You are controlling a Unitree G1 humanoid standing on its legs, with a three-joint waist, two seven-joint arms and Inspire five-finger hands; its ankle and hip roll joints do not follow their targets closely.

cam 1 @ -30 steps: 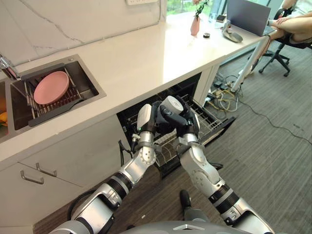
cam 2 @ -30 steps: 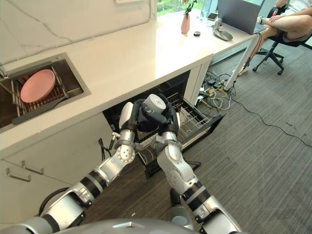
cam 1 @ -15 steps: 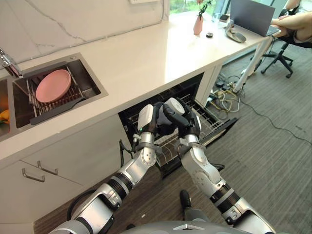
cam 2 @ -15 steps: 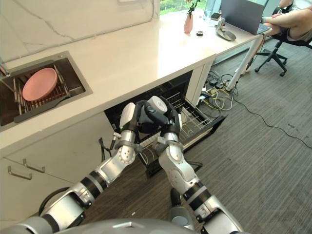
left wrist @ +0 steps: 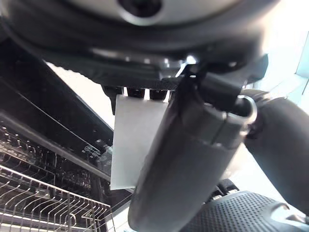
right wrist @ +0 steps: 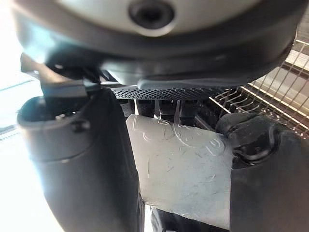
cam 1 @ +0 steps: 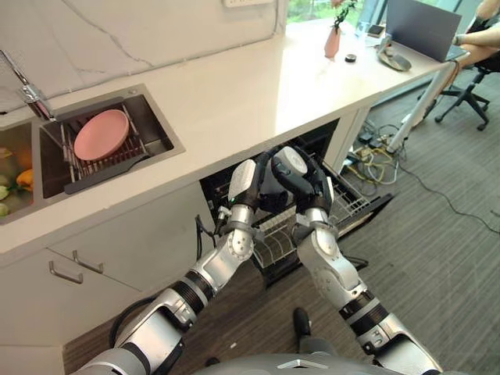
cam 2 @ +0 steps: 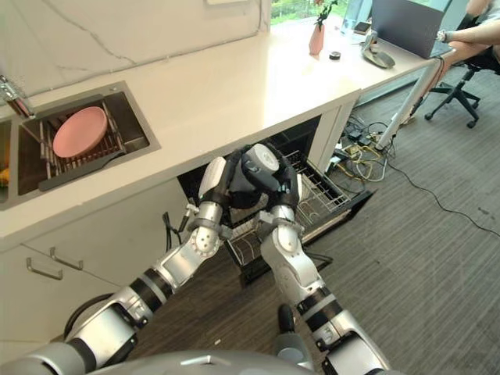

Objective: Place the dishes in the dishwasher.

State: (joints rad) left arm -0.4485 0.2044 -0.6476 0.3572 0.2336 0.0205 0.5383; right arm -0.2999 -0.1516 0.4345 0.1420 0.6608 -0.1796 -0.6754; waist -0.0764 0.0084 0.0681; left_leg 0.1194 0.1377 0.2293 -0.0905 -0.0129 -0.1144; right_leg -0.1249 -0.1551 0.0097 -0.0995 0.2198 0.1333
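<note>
Two hands — left hand and right hand — meet over the open dishwasher's wire rack; finger state I cannot tell. Your round pink plate sits in the sink — wrists may collide.

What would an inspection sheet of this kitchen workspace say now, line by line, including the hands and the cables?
Surface: white counter, bare near the sink.
Job's things: pink plate on the sink's rack; dishwasher rack pulled out, nothing seen in it.
Clutter: vase and laptop at the far end.
Hands: left hand and right hand close together before the dishwasher opening.
Cables: loose cables on the floor beyond the dishwasher.
Surroundings: person seated on a chair.
</note>
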